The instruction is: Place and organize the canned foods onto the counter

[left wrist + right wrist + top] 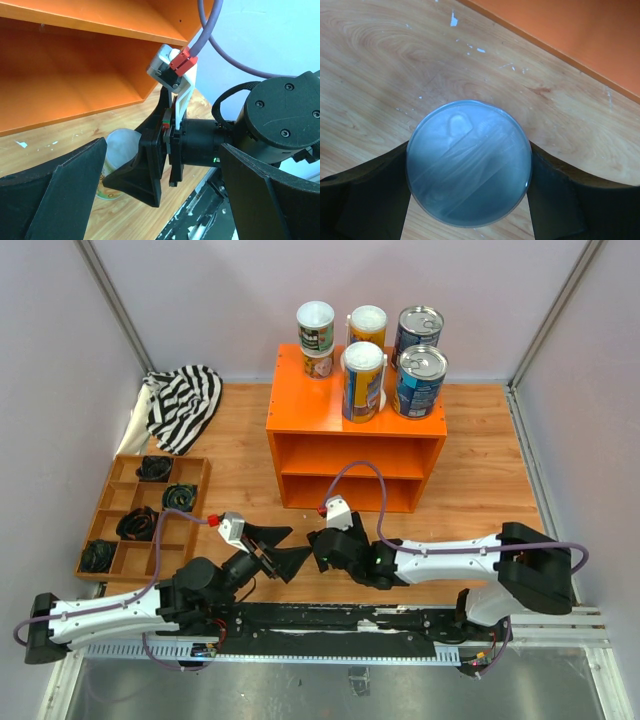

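The orange counter [320, 415] stands at the back centre. On its top are two wide blue cans [420, 380], two tall yellow-and-blue cans [362, 380] and two small cans stacked one on the other [316, 340]. My right gripper [318, 548] is low in front of the counter, shut on a small can with a pale lid [468, 150]. That can's green-and-yellow label shows in the left wrist view [112, 165], at table level. My left gripper [285, 548] is open and empty, close to the left of the right gripper and facing it.
A brown compartment tray [110, 510] holding black coiled cables lies at the left. A striped cloth [185, 400] lies at the back left. The counter's shelf and lower opening [75, 75] face the arms. Walls close in both sides.
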Robot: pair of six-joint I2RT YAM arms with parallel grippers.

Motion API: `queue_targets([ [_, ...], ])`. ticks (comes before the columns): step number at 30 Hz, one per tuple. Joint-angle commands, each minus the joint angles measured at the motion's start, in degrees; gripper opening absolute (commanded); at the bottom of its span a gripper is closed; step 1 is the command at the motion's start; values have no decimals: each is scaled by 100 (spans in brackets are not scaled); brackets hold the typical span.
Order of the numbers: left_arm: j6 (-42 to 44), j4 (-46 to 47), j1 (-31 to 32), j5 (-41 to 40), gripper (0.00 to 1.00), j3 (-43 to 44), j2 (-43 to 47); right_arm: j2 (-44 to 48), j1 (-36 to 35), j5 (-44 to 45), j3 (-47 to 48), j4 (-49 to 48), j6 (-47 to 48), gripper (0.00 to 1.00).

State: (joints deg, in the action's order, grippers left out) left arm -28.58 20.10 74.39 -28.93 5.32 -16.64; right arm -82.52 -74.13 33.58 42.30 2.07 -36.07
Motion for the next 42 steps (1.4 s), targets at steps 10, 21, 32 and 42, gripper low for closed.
queue_targets([
  [10, -29, 414, 107, -639, 99, -163, -270, -429, 135, -366, -272, -1393, 614, 98],
  [21, 209, 680, 145, -1369, 99, -429, -179, 1090, -129, -22, -770, -1058, 841, 98],
  [32, 1053, 2701, 218, -1989, 99, -766, -2237, 3041, -840, 1122, -1507, -136, 203, 99],
  [42, 2276, 5722, 401, -981, 99, -1025, -4627, 4510, -1014, 1859, -2040, 902, -474, 99],
])
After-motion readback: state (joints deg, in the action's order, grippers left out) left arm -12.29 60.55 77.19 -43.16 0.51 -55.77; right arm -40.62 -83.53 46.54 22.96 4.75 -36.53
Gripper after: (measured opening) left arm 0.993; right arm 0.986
